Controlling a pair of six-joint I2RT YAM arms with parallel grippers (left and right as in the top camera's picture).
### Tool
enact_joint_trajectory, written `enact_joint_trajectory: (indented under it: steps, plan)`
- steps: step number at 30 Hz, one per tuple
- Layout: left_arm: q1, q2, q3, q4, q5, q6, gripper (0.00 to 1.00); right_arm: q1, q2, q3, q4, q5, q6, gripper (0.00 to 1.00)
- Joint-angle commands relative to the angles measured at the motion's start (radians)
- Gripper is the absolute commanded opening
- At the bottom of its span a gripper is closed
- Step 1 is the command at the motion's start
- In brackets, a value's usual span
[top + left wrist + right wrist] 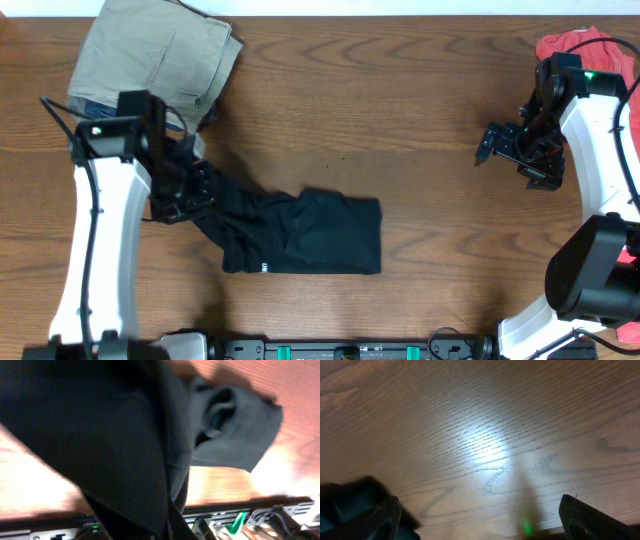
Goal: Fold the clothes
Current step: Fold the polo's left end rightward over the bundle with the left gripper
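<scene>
Overhead, my left gripper [186,198] pinched the black shirt [320,235] by its left end, mid-fold; my right gripper [514,157] hung wide, empty. Next, probably: carry that end across.

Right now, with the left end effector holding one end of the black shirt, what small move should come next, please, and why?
Probably carry the left end effector rightward and lay its held end over the flat part of the black shirt. It is shut on the shirt's left end, which trails off the folded body, while the right end effector stands open over the table.
</scene>
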Motion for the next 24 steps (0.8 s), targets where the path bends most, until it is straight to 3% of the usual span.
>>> enact_joint_trajectory:
  steps: [1, 14, 24]
  plan:
    - [-0.095, -0.044, 0.024, -0.007, -0.018, -0.055, 0.06, 0.001, -0.014, 0.012, 0.003, 0.003, -0.011, 0.99]
    - [-0.552, 0.018, 0.023, 0.195, -0.015, -0.211, 0.06, 0.001, -0.014, 0.012, 0.003, 0.003, -0.011, 0.99]
    - [-0.763, 0.227, 0.023, 0.317, -0.015, -0.291, 0.06, 0.001, -0.014, 0.012, 0.003, 0.003, -0.011, 0.99]
